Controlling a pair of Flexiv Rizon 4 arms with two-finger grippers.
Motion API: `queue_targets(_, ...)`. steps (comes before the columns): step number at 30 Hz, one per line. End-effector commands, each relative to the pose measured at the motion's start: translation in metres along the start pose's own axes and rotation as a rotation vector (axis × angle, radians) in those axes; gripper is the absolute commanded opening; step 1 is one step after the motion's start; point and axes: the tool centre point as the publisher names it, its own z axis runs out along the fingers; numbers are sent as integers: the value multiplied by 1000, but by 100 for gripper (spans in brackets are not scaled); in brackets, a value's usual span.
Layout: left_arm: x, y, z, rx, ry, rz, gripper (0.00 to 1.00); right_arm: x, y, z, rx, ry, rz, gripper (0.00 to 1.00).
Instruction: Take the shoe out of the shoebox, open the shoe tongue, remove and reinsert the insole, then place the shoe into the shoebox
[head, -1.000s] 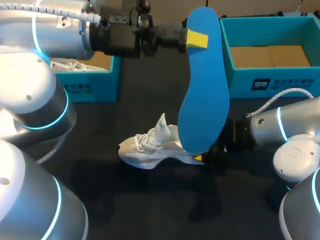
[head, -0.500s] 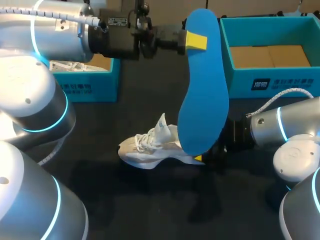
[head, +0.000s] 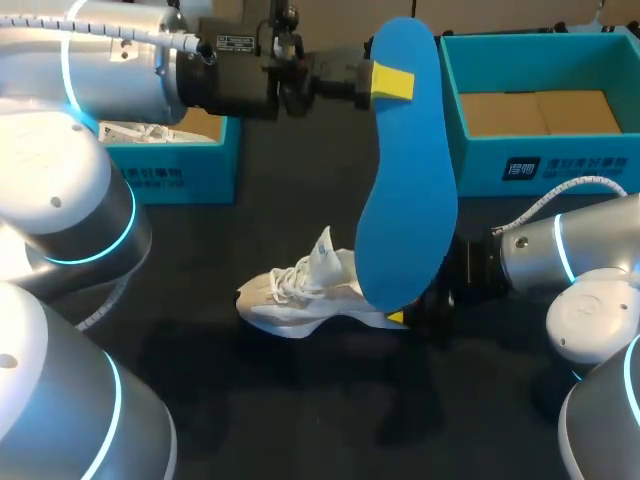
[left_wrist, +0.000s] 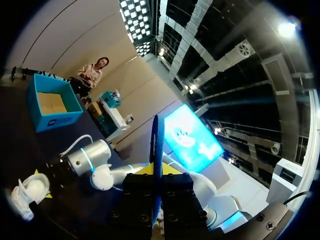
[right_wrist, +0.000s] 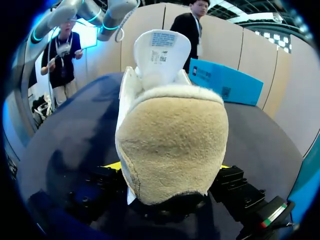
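Above the bench (head: 300, 400), the left pincer (head: 390, 80) is clenched on the blue insole (head: 405, 190) at its top end, hanging it upright over the white shoe (head: 300, 290), whose heel the right pincer (right_wrist: 169, 170) grips. To reinsert well, steer the lower end into the opening behind the raised tongue (head: 325, 250), shoe held steady.

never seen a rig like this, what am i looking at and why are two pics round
Two robot arms work at a black table. The wide picture looks down from above and behind them; each round one comes from a camera on an arm's wrist. The left gripper holds a blue insole up in the air. The right gripper grips the heel of a white shoe on the table. Two blue boxes stand at the back: the right box empty, the left box with something white inside.
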Motion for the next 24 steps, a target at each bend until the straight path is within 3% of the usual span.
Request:
queue_targets(1,0,1,0,1,-2,-1,0,1,2,0,4,-2,0,100)
queue_targets(7,0,1,0,1,-2,-1,0,0,0,1,9,8,16,100)
queue_targets(12,0,1,0,1,-2,-1,0,0,2,-10,58,18,32,100)
queue_targets(24,0,1,0,1,-2,-1,0,3,5,-47,258,23,49,100)
